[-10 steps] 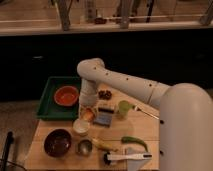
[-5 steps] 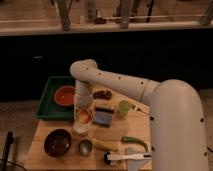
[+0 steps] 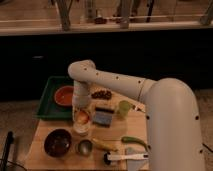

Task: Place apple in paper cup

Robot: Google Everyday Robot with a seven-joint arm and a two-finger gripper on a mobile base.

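The apple [image 3: 81, 117], red-orange with a yellowish patch, sits at the mouth of the white paper cup [image 3: 81, 129], which stands on the wooden table [image 3: 45, 131] left of centre. My gripper [image 3: 80, 107] hangs down at a slant from the white arm and is right on top of the apple. The arm's wrist hides the apple's top. I cannot tell whether the apple rests in the cup or is still held.
A green tray [image 3: 47, 102] with an orange bowl [image 3: 64, 95] lies behind the cup. A dark bowl [image 3: 57, 142] and a metal cup [image 3: 84, 147] stand in front. A dark block [image 3: 103, 117], light green cup [image 3: 124, 109], green pepper [image 3: 135, 142] and white utensil [image 3: 125, 157] lie to the right.
The arm's elbow has swung left and the gripper has moved left and down with the apple, to stand over the paper cup's mouth.
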